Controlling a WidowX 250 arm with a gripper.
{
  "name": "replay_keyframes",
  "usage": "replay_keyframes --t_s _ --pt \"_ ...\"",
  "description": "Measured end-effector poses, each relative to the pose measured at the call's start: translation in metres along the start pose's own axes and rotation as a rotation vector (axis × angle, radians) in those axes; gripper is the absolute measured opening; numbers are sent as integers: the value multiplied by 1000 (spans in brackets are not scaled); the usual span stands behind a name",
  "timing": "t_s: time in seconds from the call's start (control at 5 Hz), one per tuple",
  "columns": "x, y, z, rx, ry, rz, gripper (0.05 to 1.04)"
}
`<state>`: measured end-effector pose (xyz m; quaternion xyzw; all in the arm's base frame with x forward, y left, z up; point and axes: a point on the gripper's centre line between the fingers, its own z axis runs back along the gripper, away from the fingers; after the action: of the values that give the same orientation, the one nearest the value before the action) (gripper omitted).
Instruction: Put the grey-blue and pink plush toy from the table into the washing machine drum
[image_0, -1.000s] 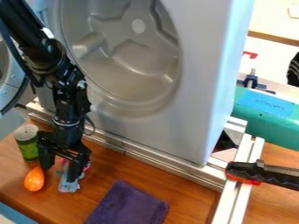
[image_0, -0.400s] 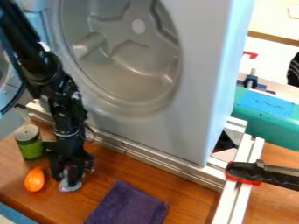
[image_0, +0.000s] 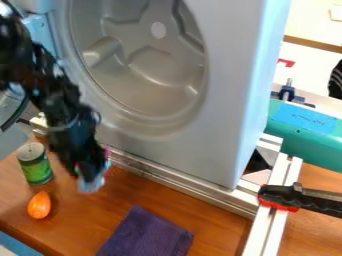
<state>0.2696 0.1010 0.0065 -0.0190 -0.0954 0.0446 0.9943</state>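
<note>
Gripping a soft-looking pale blue and pink item (image_0: 92, 184), the tool (image_0: 87, 174) hangs over the wooden surface (image_0: 224, 225), its fingers drawn in around the item, which pokes out below them. Just left of the tool stands a green can (image_0: 35, 164); below and left of it lies an orange egg-shaped thing (image_0: 39, 205). A purple cloth (image_0: 147, 234) is spread below and right of the tool. Behind it are a metal rail (image_0: 180, 181) and a big grey housing (image_0: 220, 100); well off right sits a black-and-red clamp (image_0: 294, 196).
</note>
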Motion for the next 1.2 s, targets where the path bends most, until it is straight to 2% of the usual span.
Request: replay_keyframes --t_s 0.2,0.4,0.6,0.8,1.0,1.2 --pt "21 -8 16 -8 -80 -36 395" --pt "61 -23 32 15 -151 -90 395" --pt "92 -27 34 9 -254 -123 395" --pt "124 -28 30 15 -245 -136 395" --pt "138 -27 21 39 -226 -139 395" --pt "149 -25 9 40 -244 -146 395"
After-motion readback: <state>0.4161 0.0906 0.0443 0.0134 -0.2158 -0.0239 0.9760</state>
